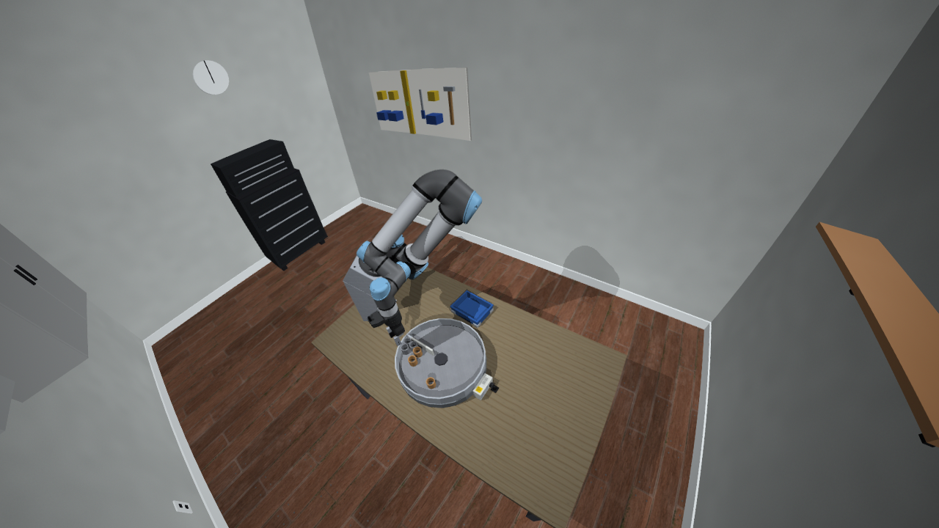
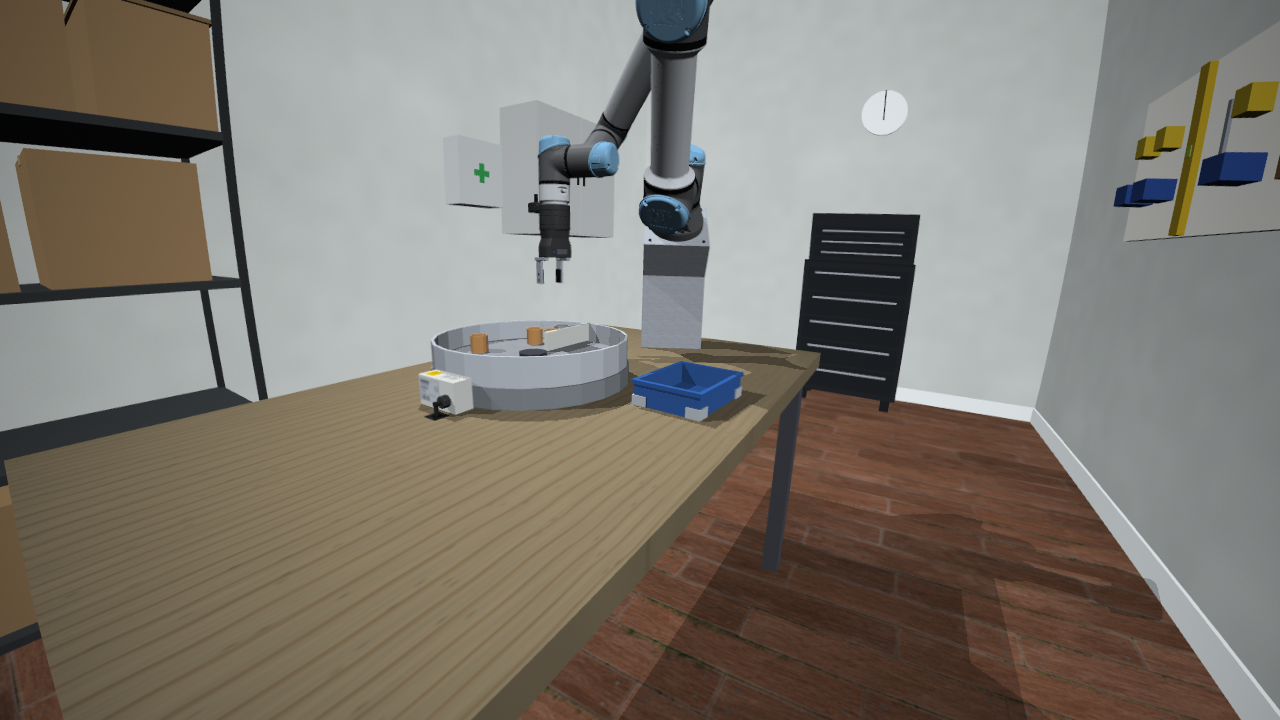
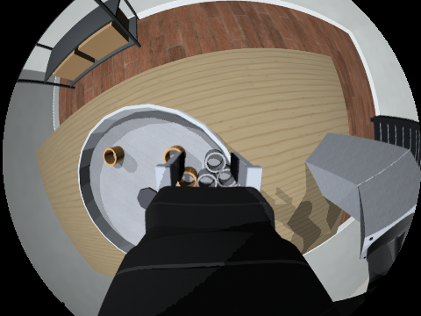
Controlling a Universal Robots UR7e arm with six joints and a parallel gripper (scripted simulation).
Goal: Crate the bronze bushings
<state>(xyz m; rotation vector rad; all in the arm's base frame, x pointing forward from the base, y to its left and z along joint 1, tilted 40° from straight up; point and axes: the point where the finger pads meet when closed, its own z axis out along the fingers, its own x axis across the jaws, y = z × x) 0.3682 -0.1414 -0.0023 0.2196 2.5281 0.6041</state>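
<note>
My gripper (image 1: 396,337) (image 2: 549,275) (image 3: 207,161) is open and empty, high above the near-robot side of the turning table (image 1: 459,375) (image 2: 546,371) (image 3: 123,211). One bronze bushing (image 1: 430,382) (image 2: 478,342) (image 3: 116,155) stands apart from the others. A second bronze bushing (image 1: 412,360) (image 2: 534,335) and a third bronze bushing (image 1: 417,352) are nearer the steel ones. Three steel bushings, one of them a steel bushing (image 1: 405,348) (image 3: 215,151), stand clustered under the gripper, partly hidden in the exterior view. The blue crate (image 1: 463,315) (image 2: 666,399) looks empty and is out of the wrist view.
A raised wall rings the turning table. A pale straight bar (image 1: 423,345) (image 2: 566,337) runs from near the rim towards the dark hub (image 1: 440,358) (image 3: 146,198). A white control box (image 1: 482,387) (image 2: 445,392) stands beside the ring. The robot's pedestal (image 2: 672,308) (image 3: 342,171) stands behind.
</note>
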